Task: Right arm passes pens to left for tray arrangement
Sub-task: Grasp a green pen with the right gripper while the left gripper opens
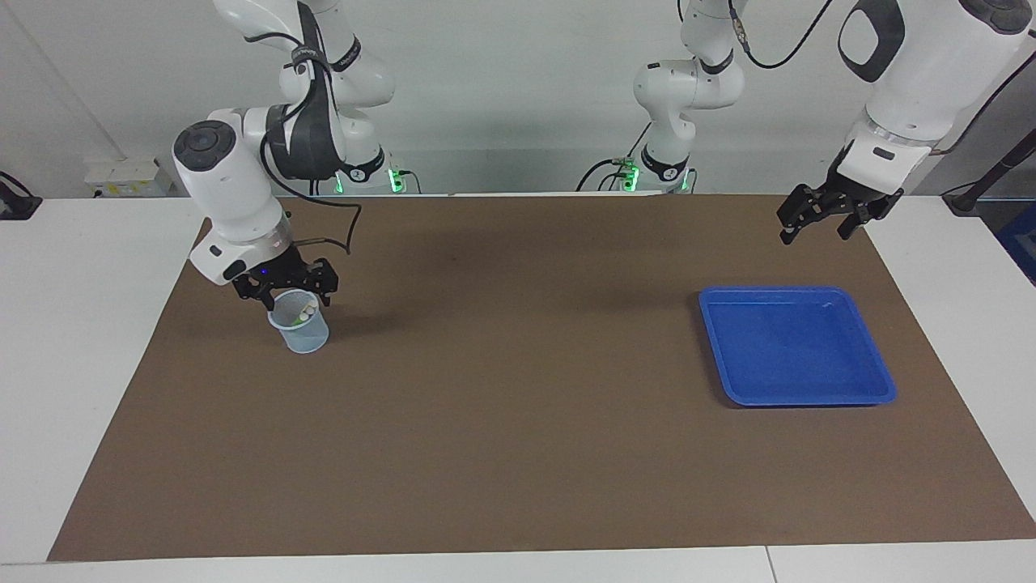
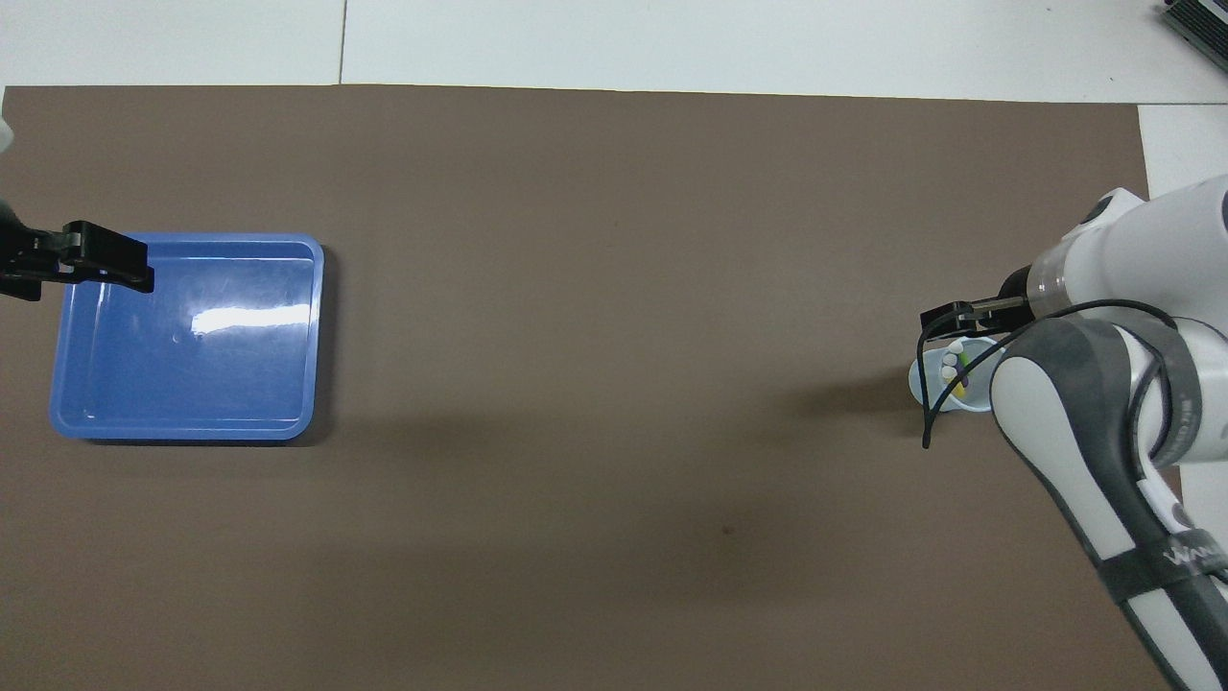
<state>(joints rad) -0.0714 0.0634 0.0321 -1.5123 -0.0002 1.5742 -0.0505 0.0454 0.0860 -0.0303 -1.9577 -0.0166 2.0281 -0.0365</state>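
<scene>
A robotics lab: two white arms are mounted at one edge of a white counter (image 1: 81, 340) covered by a brown mat (image 1: 518, 453), against a bare pale wall (image 1: 518, 105), with green status lights (image 1: 394, 178) and loose black cables (image 1: 607, 172) at the arms' bases.
</scene>
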